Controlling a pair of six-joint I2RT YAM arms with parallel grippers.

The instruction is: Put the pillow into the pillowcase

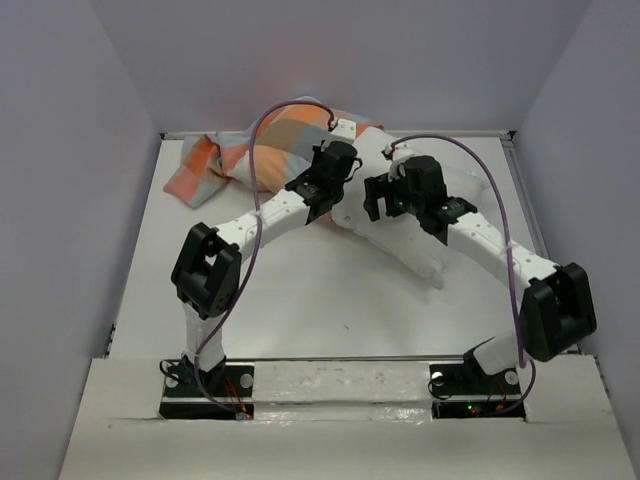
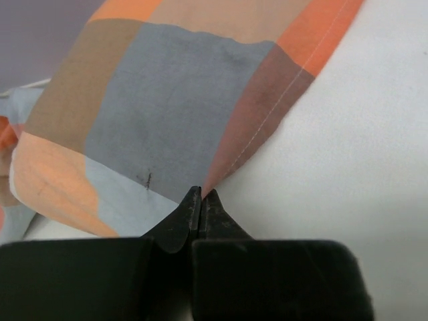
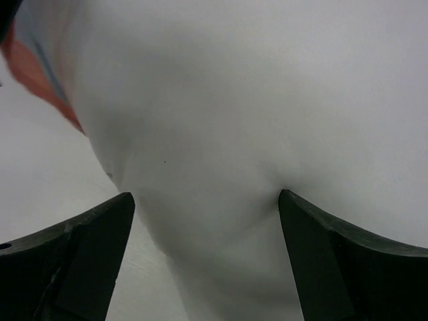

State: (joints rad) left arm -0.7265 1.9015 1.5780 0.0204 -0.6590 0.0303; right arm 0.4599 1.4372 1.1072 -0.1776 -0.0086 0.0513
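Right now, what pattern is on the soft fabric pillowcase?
The soft fabric pillowcase has large orange, grey, light blue and peach checks, clearest in the left wrist view.

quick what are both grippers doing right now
left gripper: shut, pinching the pillowcase hem
right gripper: open, fingers straddling the pillow, not gripping it

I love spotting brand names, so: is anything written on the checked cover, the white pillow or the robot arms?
None: no text can be read. The pillowcase shows only coloured checks, a stitched seam and a tiny dark mark; the pillow is plain white; the robot arms bear no legible lettering.
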